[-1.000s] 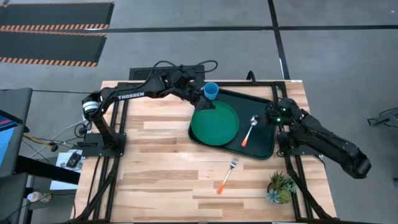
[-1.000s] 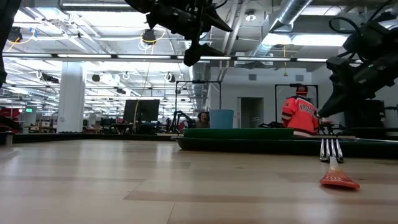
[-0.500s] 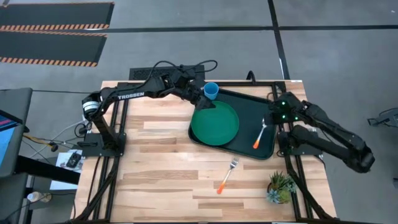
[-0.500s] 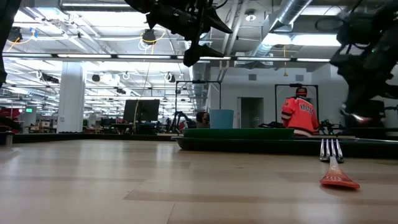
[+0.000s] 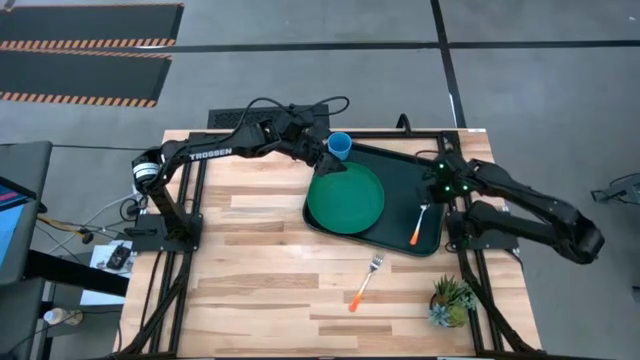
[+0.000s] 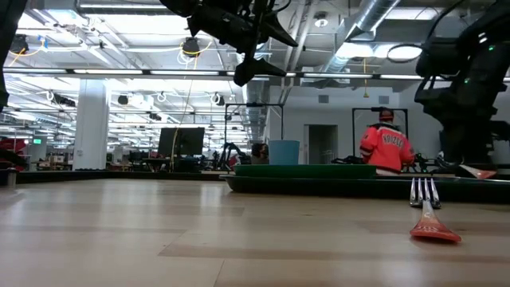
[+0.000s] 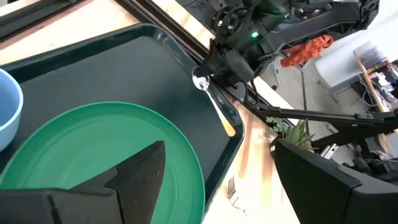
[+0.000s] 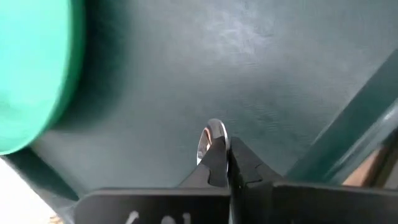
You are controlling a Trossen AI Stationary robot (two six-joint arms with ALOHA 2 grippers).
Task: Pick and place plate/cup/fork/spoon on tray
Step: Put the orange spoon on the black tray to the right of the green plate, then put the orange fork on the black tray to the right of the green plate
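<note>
From the left of the high view, my left gripper [image 5: 322, 152] hangs above the tray's upper left corner, between the cup [image 5: 339, 146] and the plate [image 5: 346, 196]; its wrist view shows the fingers spread apart and holding nothing. The cup stands in that corner of the tray [image 5: 400, 168] and the plate lies on the tray's left half, so I judge both as placed. The fork [image 5: 365, 281] lies on the bare table, lower centre of the frame, just off the tray's near edge and untouched. At the right, my right gripper [image 5: 428, 200] is clamped on the spoon [image 5: 418, 224] near its bowl, orange handle trailing toward the tray's lower right rim. The hold is a narrow pinch at the neck of the bowl, so I judge the spoon could pivot or slip. The handle end appears close to the rim; released there, it could come to rest on the rim or tip off the tray. I cannot tell whether the spoon touches the tray floor.
</note>
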